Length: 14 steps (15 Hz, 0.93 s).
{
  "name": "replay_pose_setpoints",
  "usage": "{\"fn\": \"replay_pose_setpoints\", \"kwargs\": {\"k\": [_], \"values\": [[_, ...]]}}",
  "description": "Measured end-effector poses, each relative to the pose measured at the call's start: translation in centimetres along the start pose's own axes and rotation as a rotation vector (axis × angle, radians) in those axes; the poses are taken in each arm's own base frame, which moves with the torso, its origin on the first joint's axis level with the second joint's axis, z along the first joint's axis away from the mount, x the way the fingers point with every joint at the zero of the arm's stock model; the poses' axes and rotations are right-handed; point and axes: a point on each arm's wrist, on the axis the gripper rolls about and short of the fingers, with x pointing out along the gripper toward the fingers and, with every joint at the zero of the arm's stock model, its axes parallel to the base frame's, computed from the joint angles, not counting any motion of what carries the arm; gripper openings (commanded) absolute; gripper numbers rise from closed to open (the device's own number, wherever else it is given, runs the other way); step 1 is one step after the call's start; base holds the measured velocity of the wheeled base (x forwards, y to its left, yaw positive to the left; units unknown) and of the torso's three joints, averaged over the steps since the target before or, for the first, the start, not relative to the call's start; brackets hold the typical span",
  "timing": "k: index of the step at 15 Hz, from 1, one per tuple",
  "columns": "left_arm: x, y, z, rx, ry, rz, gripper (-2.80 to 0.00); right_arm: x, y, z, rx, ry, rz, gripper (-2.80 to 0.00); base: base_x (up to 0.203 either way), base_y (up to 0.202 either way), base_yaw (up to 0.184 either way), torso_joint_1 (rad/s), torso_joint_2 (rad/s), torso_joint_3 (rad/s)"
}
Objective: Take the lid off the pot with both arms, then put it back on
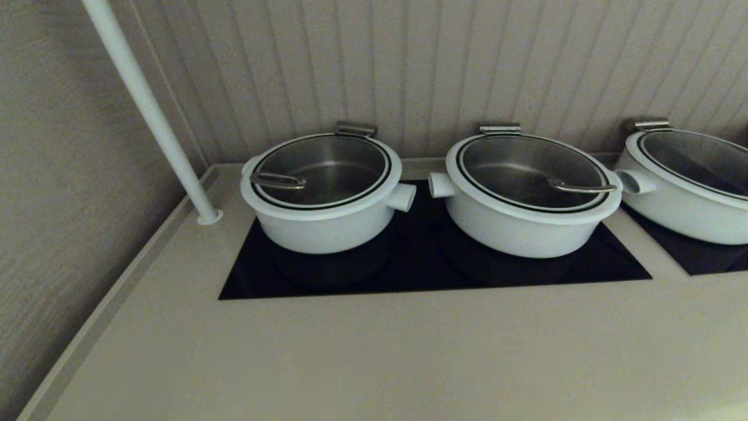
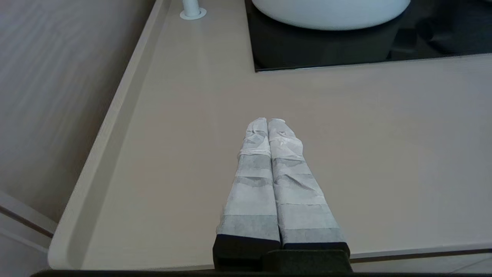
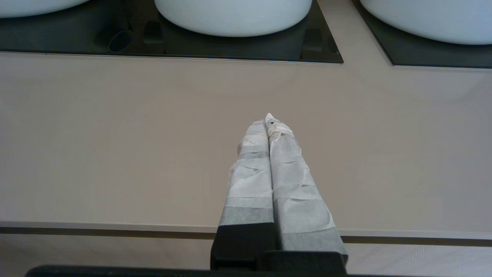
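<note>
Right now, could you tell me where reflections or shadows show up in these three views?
Head view: dim, even light; the lid on the pot shows soft sheen, no hard glare. Left wrist view: the left hand is over the counter; the black cooktop mirrors the pot. Right wrist view: the right hand likewise; the cooktop reflects pot stubs.

The lid [image 1: 323, 169], round glass w/ wide white rim and black ring, sits flat and closed on the pot [image 1: 325, 202]. Its steel loop handle is near the left edge. The pot is white, steel inside, hinge tab at back, stub handle pointing right. It stands on left of black cooktop.
</note>
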Motion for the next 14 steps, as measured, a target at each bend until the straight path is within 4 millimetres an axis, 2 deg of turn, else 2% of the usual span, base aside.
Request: {"fn": "replay_pose_setpoints", "kwargs": {"k": [14], "values": [[0.0,0.03,0.01,-0.01,-0.001,0.013,-2.8,0.0,-0.03,-0.01,-0.004,0.002,-0.013,-2.8,0.0,0.0,0.0,0.0,0.0,0.0]]}}
